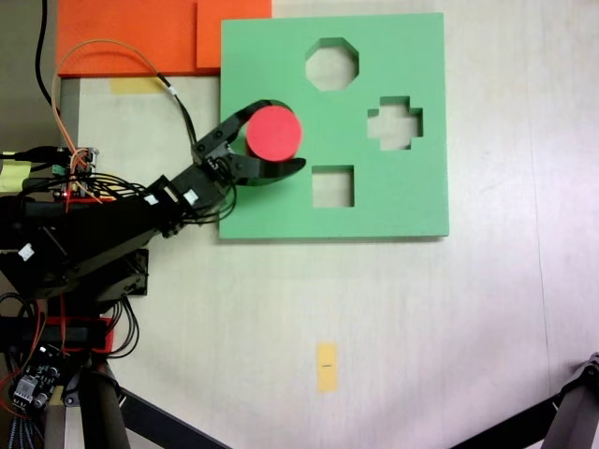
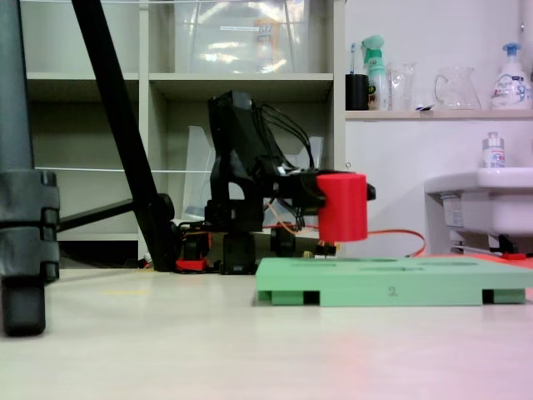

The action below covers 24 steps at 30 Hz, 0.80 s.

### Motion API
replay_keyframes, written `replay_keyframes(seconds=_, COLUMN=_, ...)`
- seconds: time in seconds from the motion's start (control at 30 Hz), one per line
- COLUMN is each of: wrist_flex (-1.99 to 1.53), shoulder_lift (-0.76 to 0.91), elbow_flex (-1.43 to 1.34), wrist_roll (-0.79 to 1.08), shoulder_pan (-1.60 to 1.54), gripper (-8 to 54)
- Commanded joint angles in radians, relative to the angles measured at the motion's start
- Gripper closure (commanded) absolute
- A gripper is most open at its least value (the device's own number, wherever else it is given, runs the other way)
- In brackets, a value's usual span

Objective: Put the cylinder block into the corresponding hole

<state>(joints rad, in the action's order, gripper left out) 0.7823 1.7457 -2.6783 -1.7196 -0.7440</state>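
Note:
In a fixed view from above, the red cylinder block (image 1: 274, 132) sits between the black jaws of my gripper (image 1: 283, 137), which is shut on its sides. It hangs over the left part of the green foam board (image 1: 412, 201). The circular hole is hidden beneath the block. In the low side view the cylinder block (image 2: 342, 207) stands upright, its bottom a short gap above the board (image 2: 391, 282). My arm (image 2: 250, 167) reaches in from behind it.
The board also has octagonal (image 1: 331, 64), cross-shaped (image 1: 394, 123) and square (image 1: 332, 186) cutouts. Orange foam sheets (image 1: 140, 33) lie past the board's upper left corner. A yellow tape strip (image 1: 326, 365) marks the table; tripod legs (image 1: 571, 407) stand at the lower corners.

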Motion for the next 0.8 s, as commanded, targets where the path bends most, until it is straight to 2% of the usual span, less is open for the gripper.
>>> replay_keyframes(seconds=0.0, wrist_flex=0.183, shoulder_lift=-0.040, elbow_flex=0.023, wrist_roll=-0.008, shoulder_pan=-0.037, gripper=31.7)
replay_keyframes(seconds=0.33, wrist_flex=0.419, shoulder_lift=-0.337, elbow_flex=0.081, wrist_roll=0.031, shoulder_pan=-0.146, gripper=31.4)
replay_keyframes(seconds=0.67, wrist_flex=0.472, shoulder_lift=-0.436, elbow_flex=0.097, wrist_roll=0.028, shoulder_pan=-0.163, gripper=28.7)
replay_keyframes(seconds=0.77, wrist_flex=0.495, shoulder_lift=-0.495, elbow_flex=0.106, wrist_roll=0.029, shoulder_pan=-0.156, gripper=22.1)
